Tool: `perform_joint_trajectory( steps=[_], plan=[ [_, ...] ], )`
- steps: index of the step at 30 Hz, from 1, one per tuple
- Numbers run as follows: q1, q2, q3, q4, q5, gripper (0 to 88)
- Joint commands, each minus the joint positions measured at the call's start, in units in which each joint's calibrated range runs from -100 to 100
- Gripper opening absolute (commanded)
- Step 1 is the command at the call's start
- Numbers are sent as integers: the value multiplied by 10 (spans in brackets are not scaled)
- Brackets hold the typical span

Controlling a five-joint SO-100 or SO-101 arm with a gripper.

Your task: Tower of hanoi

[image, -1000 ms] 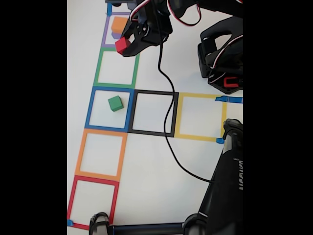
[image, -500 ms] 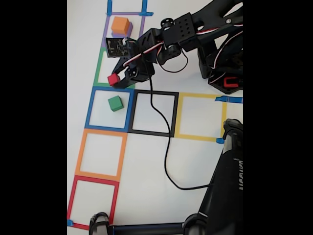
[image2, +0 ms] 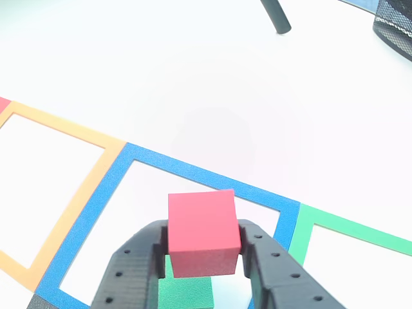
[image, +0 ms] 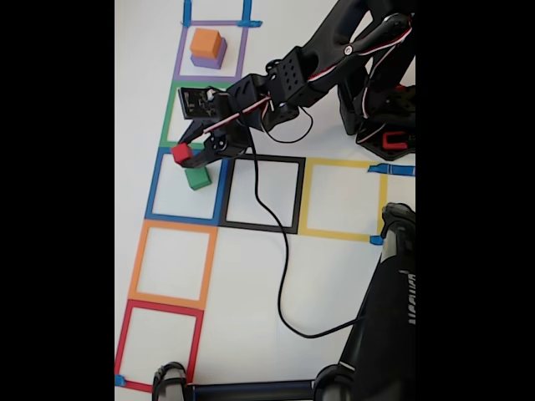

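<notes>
My gripper (image2: 201,257) pinches the red block (image2: 203,232) directly above the green block (image2: 187,293), lower centre; no legible writing.

We saw small green solid block (image2: 187,293) mostly hidden behind small red solid cube (image2: 203,232) and cut by bottom edge in other view. Black two-finger gripper (image2: 201,261) cut off at same edge. In fixed view, purple block (image: 206,60) largely covered by orange block (image: 206,41); black arm hid part of green tape square (image: 171,109).
</notes>
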Motion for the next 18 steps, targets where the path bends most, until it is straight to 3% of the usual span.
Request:
perform_joint_trajectory(
  steps=[1,18],
  plan=[
    [-6,24,-3,-50,7,4],
    [-14,121,1,-144,7,4]
  ],
)
